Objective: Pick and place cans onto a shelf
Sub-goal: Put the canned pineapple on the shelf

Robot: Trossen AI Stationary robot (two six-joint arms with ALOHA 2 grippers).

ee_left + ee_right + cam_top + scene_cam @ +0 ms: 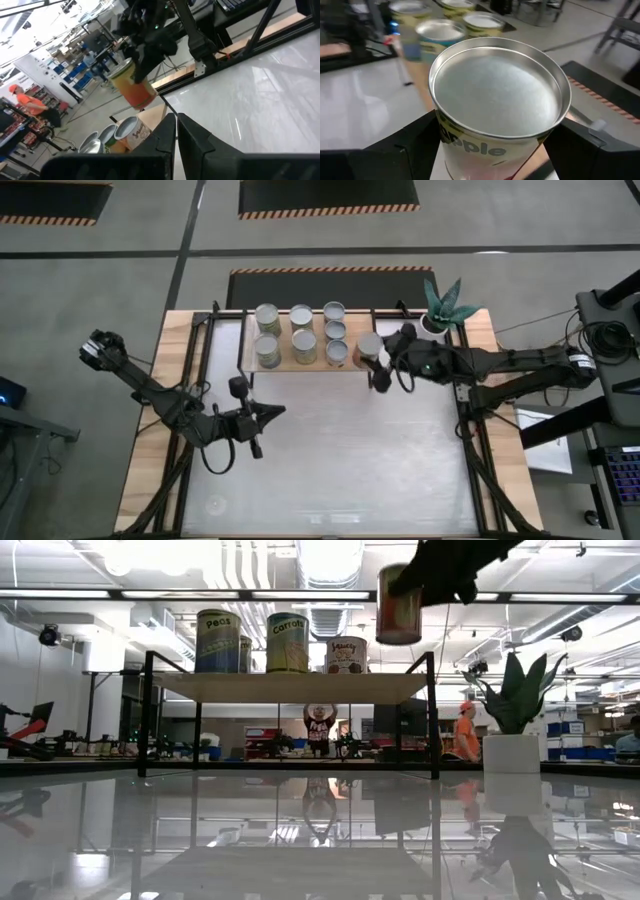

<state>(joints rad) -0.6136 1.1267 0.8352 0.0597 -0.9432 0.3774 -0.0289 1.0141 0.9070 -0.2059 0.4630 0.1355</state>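
Counting from the high view, we get eight cans: seven sitting on the shelf (300, 362) in three columns, plus one more in the right gripper (378, 366). The seven cans on the shelf (300, 332) fill the left and middle of the light wooden top board, leaving its right end bare. The held can (369, 346) is at that right end, and from the low view it's clearly up in the air, well above the board, not touching it. The right gripper's jaws are spread wide and clamped on either side of that can; the right wrist view shows its round silvery top filling the space between the two dark fingers.

One small white pot with a green plant (440, 310) stands near the bench's far right corner, just beside the shelf's right end.

The left gripper (268, 416) hangs over the bench's left half, nearer the middle than the edge, well apart from the shelf. Its jaws are pressed together with nothing between them.

Beyond the bench, the low view shows a person in an orange top (465, 735).
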